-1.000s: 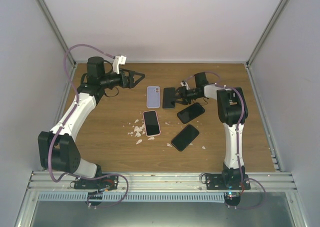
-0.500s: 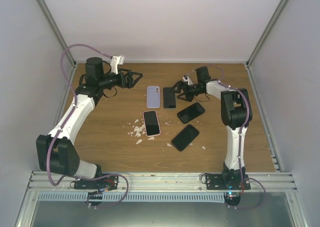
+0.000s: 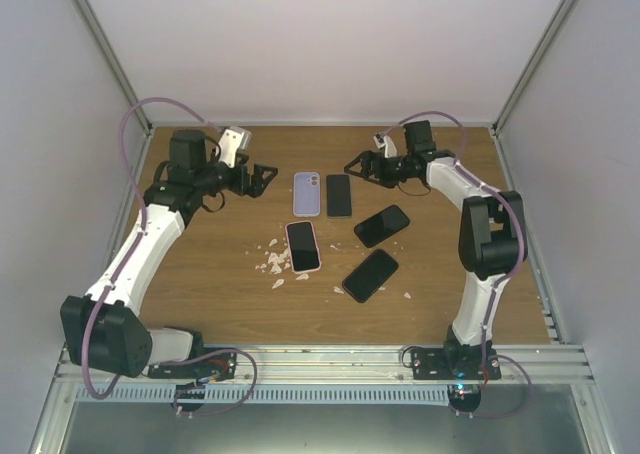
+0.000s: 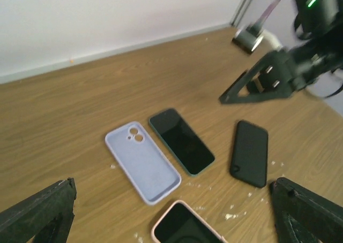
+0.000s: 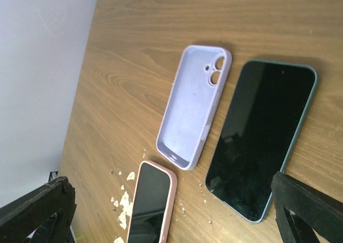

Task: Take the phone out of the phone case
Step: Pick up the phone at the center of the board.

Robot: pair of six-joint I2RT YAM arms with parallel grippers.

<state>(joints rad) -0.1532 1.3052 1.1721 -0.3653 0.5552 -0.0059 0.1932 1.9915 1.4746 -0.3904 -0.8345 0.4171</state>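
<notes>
We hold both claws spread wide and empty, the left claw (image 3: 264, 179) left of the lavender phone case (image 3: 307, 194), the right claw (image 3: 356, 170) near the teal-edged phone (image 3: 339, 195). That phone lies bare on the bench (image 3: 220, 254), just beside the empty case. We judge this extraction done. Next would likely be the pink-cased phone (image 3: 302, 246): pin the case, pry a corner.

phone case (image 3: 307, 194): lilac, empty, lying flat; phone (image 3: 339, 195): teal-edged, screen up, just beside it
</notes>
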